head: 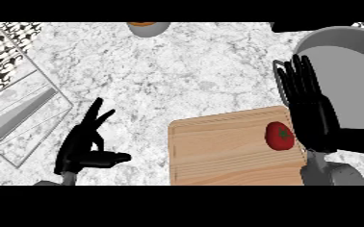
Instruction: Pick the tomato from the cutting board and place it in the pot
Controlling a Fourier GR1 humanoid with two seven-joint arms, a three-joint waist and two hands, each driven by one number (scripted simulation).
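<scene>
Looking down from the head view: small round red tomato (279, 136) with green stem spot sits on the light wooden cutting board (220, 154), near its right edge, untouched. Right hand (310, 108) hangs just right of the tomato, fingers straight and spread, pointing up-frame, holding nothing; it overlaps the rim of the large grey metal pot (334, 62) at upper right. Left hand (85, 144) rests at lower left over the white marble worktop (177, 72), fingers relaxed and apart, empty. Orange-filled grey bowl (148, 27) at top edge.
</scene>
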